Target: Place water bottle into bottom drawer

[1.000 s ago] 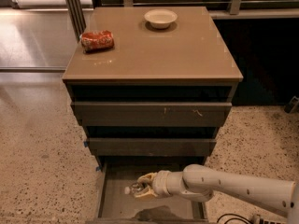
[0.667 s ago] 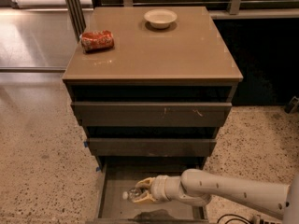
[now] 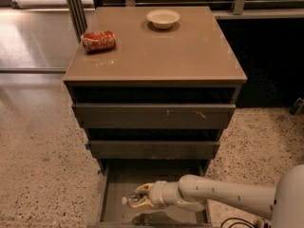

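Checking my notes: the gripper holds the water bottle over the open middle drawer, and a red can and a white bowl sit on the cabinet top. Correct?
Not the middle drawer: the camera view shows the gripper holding the water bottle over the open bottom drawer. The red can and white bowl do sit on the cabinet top.

The gripper (image 3: 138,197), low inside the bottom drawer (image 3: 124,182), was clamped round the water bottle (image 3: 127,200) and hid most of its body; only the white cap end showed. The arm (image 3: 223,194) covered part of the drawer floor. The drawer's front ran off the lower edge, and the robot's body (image 3: 290,198) was cut off at the corner.
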Tool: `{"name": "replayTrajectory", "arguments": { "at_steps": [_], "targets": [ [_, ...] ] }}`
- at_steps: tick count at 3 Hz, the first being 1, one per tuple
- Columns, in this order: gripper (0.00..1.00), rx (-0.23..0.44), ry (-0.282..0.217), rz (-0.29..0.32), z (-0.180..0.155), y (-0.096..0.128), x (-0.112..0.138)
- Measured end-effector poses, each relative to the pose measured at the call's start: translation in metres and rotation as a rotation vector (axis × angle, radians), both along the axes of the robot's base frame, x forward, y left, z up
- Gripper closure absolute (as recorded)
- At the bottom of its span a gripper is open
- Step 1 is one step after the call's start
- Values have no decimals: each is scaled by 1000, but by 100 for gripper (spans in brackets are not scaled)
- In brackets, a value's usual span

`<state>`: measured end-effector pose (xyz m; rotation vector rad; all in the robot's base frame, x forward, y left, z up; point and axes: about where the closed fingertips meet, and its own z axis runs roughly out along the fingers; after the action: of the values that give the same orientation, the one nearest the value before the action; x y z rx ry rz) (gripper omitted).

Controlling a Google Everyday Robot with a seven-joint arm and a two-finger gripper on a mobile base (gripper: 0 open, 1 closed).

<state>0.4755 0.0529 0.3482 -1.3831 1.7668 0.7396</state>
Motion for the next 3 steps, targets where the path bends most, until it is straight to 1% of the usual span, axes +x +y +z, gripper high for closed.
{"name": "replayTrajectory", "arguments": {
  "at_steps": [1, 2, 3],
  "targets": [
    [100, 4, 30, -48, -55, 21, 12],
    [100, -8, 71, -92, -114, 45, 16],
    [100, -8, 71, -92, -114, 45, 16]
  ]
}}
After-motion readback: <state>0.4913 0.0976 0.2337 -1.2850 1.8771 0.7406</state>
